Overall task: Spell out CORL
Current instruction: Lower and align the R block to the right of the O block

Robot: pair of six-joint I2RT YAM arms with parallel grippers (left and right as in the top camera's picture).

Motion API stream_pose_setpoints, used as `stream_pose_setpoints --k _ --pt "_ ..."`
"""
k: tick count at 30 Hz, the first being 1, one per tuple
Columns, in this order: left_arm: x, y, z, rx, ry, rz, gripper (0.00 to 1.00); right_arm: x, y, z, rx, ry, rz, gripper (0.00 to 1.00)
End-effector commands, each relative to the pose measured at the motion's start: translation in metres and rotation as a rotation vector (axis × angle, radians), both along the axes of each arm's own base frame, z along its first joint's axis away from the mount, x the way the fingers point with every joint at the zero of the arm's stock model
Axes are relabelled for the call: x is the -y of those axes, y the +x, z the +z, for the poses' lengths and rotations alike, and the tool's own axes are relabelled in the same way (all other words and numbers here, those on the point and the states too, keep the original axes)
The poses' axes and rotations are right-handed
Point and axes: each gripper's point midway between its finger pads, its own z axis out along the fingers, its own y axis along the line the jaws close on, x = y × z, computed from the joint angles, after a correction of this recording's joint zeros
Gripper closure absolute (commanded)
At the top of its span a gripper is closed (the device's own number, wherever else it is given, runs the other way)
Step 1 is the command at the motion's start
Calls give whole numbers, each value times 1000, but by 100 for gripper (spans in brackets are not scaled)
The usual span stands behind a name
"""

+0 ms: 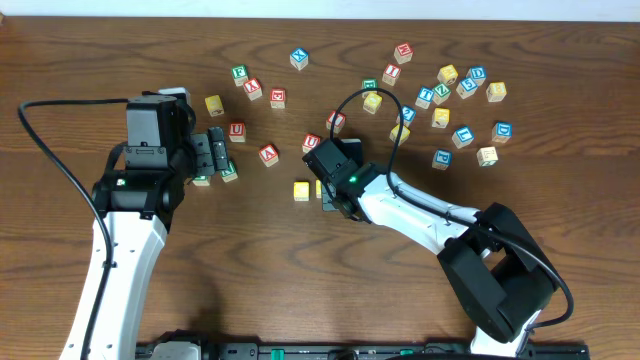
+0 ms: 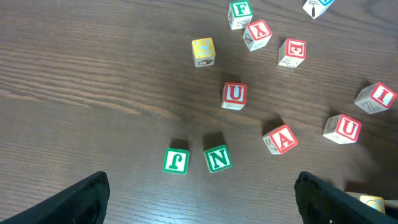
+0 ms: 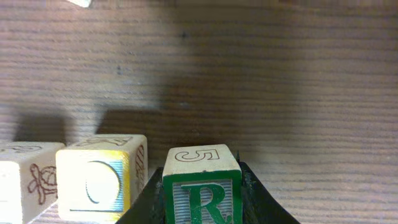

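My right gripper (image 3: 202, 180) is shut on a green R block (image 3: 203, 194), held low over the wood table. Just left of it stand a yellow O block (image 3: 99, 182) and another pale block (image 3: 25, 183), side by side in a row. In the overhead view the right gripper (image 1: 335, 197) sits right of the yellow blocks (image 1: 301, 190). My left gripper (image 2: 208, 205) is open and empty, high above a green J block (image 2: 176, 160) and a green N block (image 2: 217, 158). It shows at the table's left in the overhead view (image 1: 214, 152).
Loose letter blocks lie scattered: a red U (image 2: 234, 95), a red A (image 2: 280, 138), a yellow block (image 2: 203, 51), and a cluster at the back right (image 1: 450, 100). The right arm's cable (image 1: 385, 110) loops over the blocks.
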Motion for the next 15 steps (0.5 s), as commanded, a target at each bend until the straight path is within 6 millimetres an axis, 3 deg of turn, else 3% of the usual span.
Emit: stream_pose_setpoints --k 1,10,15 --pt "-2 1 -2 -6 8 6 7 1 0 -2 14 -14 -15 99" --pt "-2 1 -2 -6 8 6 6 2 0 -2 20 -24 -16 99" --pt "-2 1 -2 -6 8 6 7 3 -1 -14 5 -38 -15 99"
